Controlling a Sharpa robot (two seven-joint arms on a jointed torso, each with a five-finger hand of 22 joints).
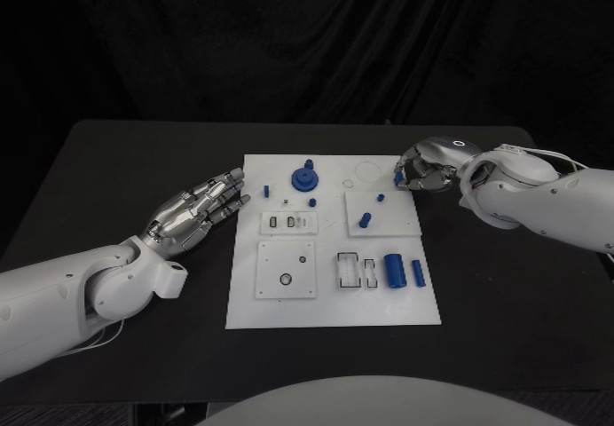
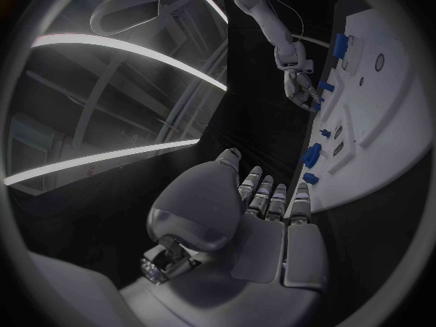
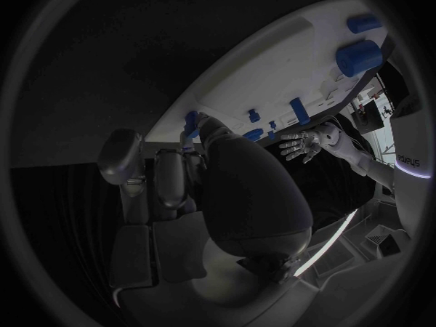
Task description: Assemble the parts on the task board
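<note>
The white task board lies in the middle of the black table. My right hand is at the board's far right corner, its fingers curled in, and pinches a small blue part; the right wrist view shows that part at the fingertips, just above the board's edge. My left hand hovers flat and open by the board's left edge, holding nothing, and the left wrist view shows its fingers straight. A round blue knob piece stands at the board's far middle.
Two blue cylinders lie side by side at the board's near right, next to an empty black-edged slot. A blue peg stands on the raised square plate. Small blue pegs stand near the left edge. Bare table surrounds the board.
</note>
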